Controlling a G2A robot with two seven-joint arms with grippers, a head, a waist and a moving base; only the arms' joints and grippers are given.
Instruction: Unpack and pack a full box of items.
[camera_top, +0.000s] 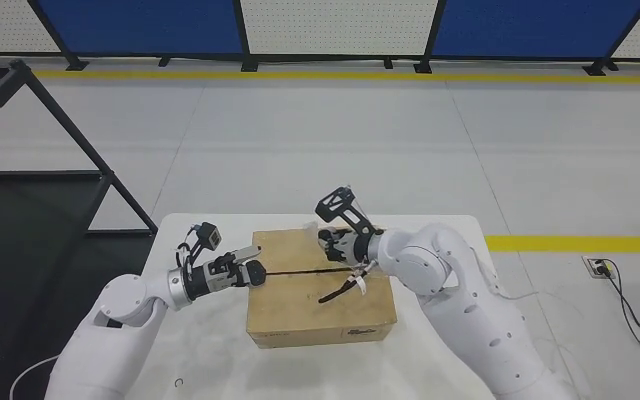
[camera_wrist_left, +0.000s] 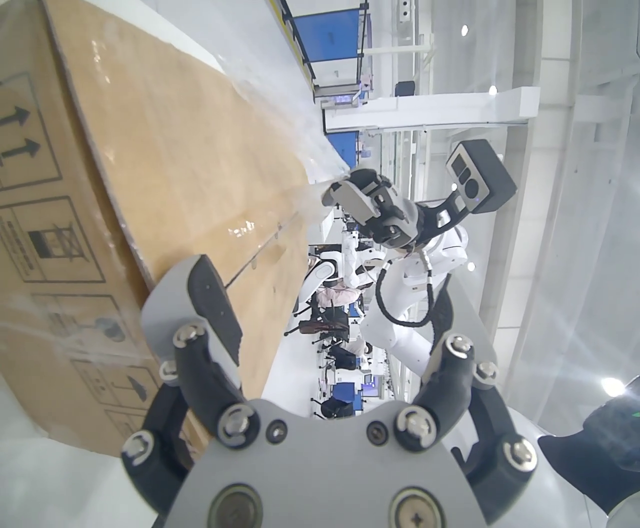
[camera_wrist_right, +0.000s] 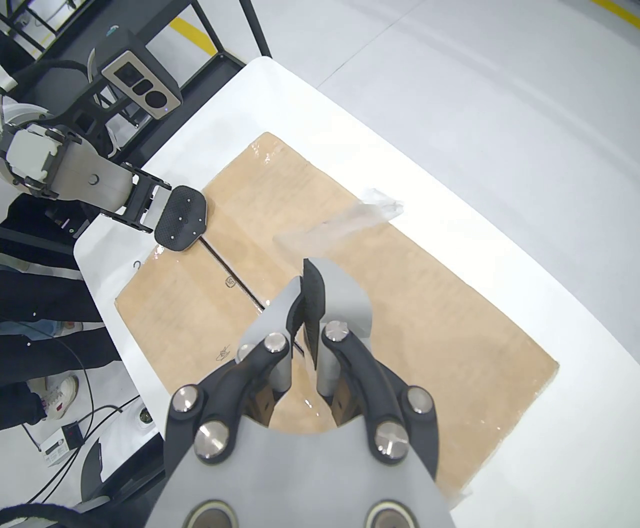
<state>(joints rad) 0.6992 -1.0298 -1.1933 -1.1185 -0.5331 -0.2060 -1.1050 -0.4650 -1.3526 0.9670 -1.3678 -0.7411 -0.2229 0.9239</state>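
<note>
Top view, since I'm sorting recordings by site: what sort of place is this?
Probably a robot test hall: blue-and-white partition panels, a yellow floor line, and a white table bearing a cardboard box.

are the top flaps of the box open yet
No, both top flaps of the cardboard box lie flat, meeting at the centre seam, while the right pincer pinches a strip of clear tape.
</note>
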